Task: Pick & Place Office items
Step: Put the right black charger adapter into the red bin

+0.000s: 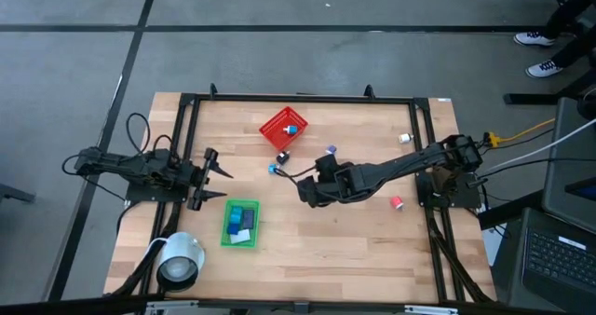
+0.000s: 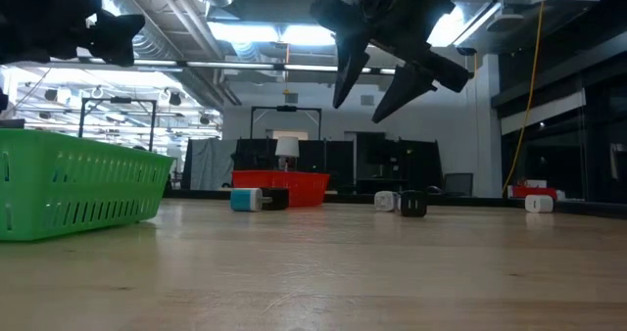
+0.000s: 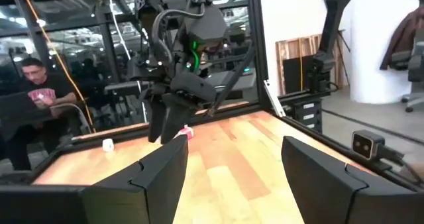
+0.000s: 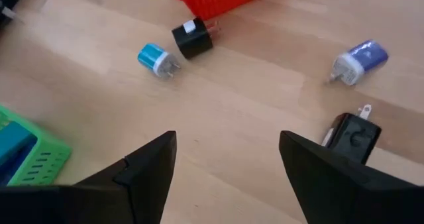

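Note:
The office items are small plug-like blocks lying loose on the wooden table. In the right wrist view I see a light-blue one point(image 4: 158, 58), a black one point(image 4: 192, 37), a purple one point(image 4: 358, 59) and another black one point(image 4: 354, 134). A white one point(image 1: 405, 139) and a pink-red one point(image 1: 397, 203) lie toward the right. My right gripper point(image 4: 228, 144) hangs open above the table's middle, slanting down, with nothing between its fingers. My left gripper point(image 1: 219, 177) stands open and level at the left, clear of the table.
The red mesh basket point(image 1: 284, 127) stands at the far middle with a blue piece inside. The green tray point(image 1: 240, 224) with blue pieces sits near the front, beside my left gripper. A white round object point(image 1: 182, 259) stands at the front left corner. A person point(image 3: 33, 85) sits beyond the table.

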Controlling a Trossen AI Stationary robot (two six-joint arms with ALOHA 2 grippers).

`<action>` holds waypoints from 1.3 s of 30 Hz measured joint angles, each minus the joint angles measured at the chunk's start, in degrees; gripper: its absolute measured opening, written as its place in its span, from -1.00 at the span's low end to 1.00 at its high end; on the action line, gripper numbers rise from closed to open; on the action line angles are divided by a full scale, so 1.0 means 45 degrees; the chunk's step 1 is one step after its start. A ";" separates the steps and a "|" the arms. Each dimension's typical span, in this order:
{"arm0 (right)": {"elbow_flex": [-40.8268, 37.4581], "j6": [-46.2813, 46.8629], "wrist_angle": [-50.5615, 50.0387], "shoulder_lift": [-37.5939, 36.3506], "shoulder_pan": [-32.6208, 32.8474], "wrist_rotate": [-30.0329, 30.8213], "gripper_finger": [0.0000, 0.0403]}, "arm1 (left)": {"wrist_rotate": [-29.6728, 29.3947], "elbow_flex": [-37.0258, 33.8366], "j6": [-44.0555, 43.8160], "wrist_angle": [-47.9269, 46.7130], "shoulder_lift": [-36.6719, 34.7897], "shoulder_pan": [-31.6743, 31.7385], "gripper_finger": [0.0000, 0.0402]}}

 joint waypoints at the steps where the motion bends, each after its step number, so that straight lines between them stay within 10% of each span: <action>1: 0.0000 0.0059 -0.0086 0.0000 -0.0131 -0.0335 0.35 | -0.0037 0.0000 -0.0102 0.0023 0.0000 0.0000 0.19; 11: -0.0005 0.1690 -0.3263 0.0000 -0.1787 -0.1370 0.35 | -0.0132 0.0000 -0.0155 0.0024 0.0010 0.0000 0.19; 30: -0.2307 0.2178 -0.0362 0.1739 -0.3095 -0.3556 0.34 | -0.0069 0.0000 -0.0154 0.0022 0.0015 0.0000 0.19; 39: -0.2259 0.2053 -0.0088 0.1763 -0.3158 -0.3486 -0.24 | -0.0059 0.0000 -0.0155 0.0019 0.0015 0.0000 0.19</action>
